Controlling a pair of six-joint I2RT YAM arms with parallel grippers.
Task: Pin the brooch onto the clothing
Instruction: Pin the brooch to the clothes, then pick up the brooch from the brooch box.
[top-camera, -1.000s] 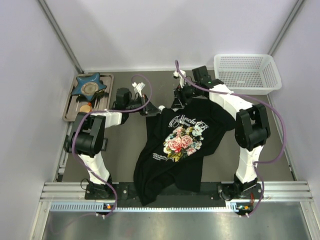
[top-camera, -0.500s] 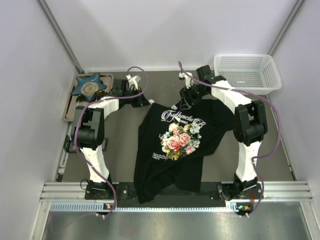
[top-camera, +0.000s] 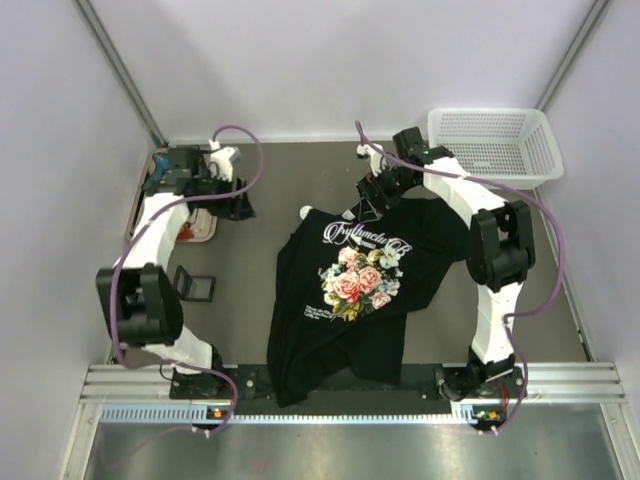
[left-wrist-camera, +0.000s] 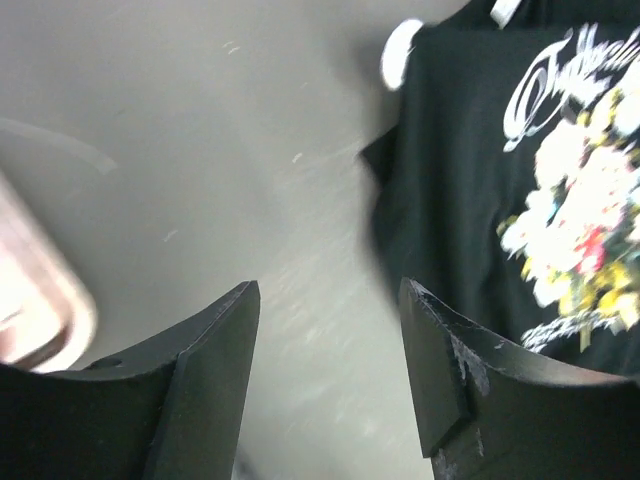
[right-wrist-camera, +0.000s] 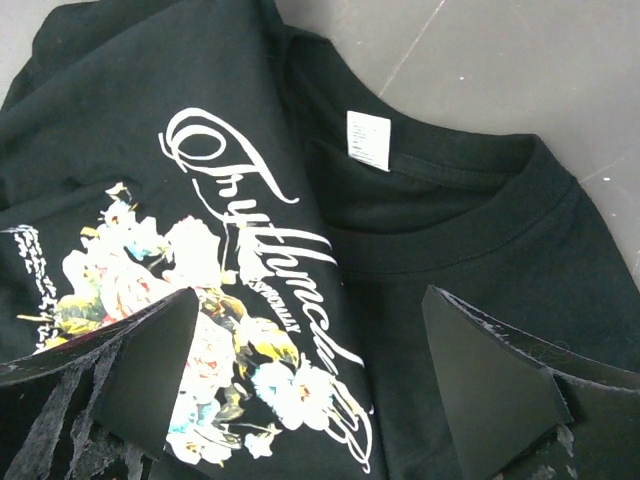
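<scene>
Black T-shirt (top-camera: 350, 290) laid print-up mid-bench, ready for pinning. Right claw (right-wrist-camera: 310, 300) apart, empty, over collar. Left claw (left-wrist-camera: 325, 295) apart, empty, beside tray (left-wrist-camera: 40, 300); likely to fetch brooch.

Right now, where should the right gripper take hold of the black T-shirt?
Probably the ribbed neckline, coming straight down from above: the T-shirt lies front-up, and that doubled rim is its thickest edge, just ahead of the open right gripper.
</scene>
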